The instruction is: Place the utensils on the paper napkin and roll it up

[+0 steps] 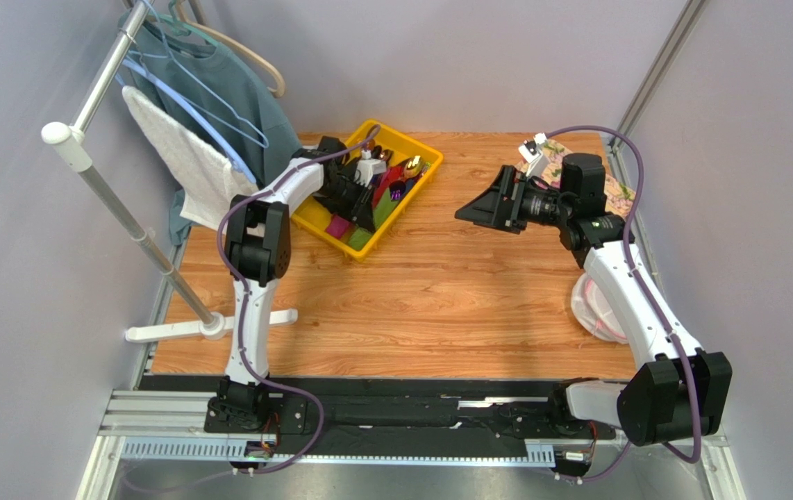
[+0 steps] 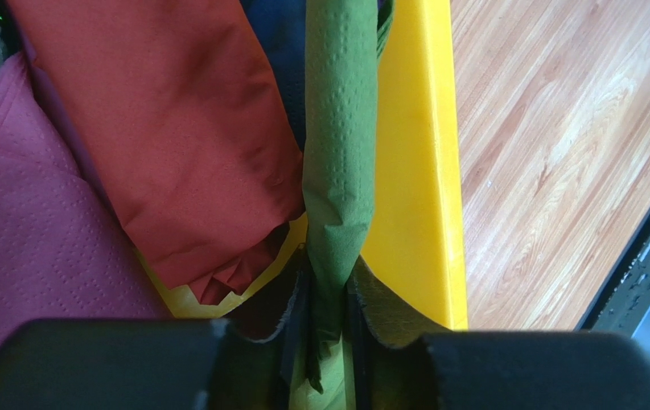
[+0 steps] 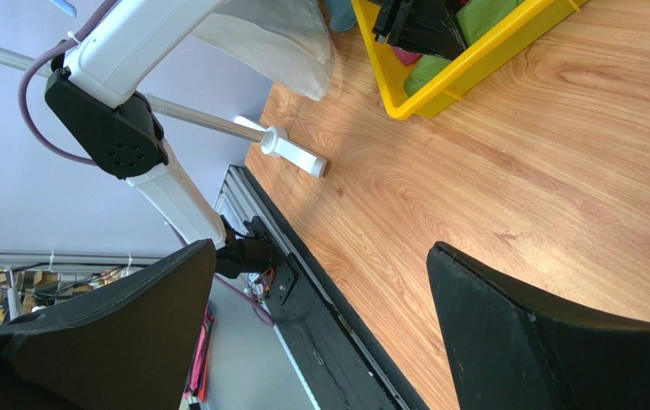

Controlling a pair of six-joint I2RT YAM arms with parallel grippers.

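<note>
My left gripper [image 1: 365, 206] is down inside the yellow bin [image 1: 429, 173]. In the left wrist view the left gripper [image 2: 328, 318] is shut on the edge of the green paper napkin [image 2: 338, 128], which stands folded on edge against the bin's wall [image 2: 409, 179]. Red [image 2: 179, 128] and purple [image 2: 21, 222] napkins lie beside it. Utensils show at the bin's far end, one with a gold head [image 1: 412, 164]; the gripper partly hides them. My right gripper [image 1: 477, 213] is open and empty, held above the middle of the table, jaws wide apart in the right wrist view [image 3: 320, 333].
A clothes rack [image 1: 109, 198] with a white towel [image 1: 187, 156] and a teal shirt on hangers stands at the left; its foot [image 3: 290, 149] rests on the table. A floral mat [image 1: 549, 158] lies at the back right. A white pouch [image 1: 597, 304] sits by the right arm.
</note>
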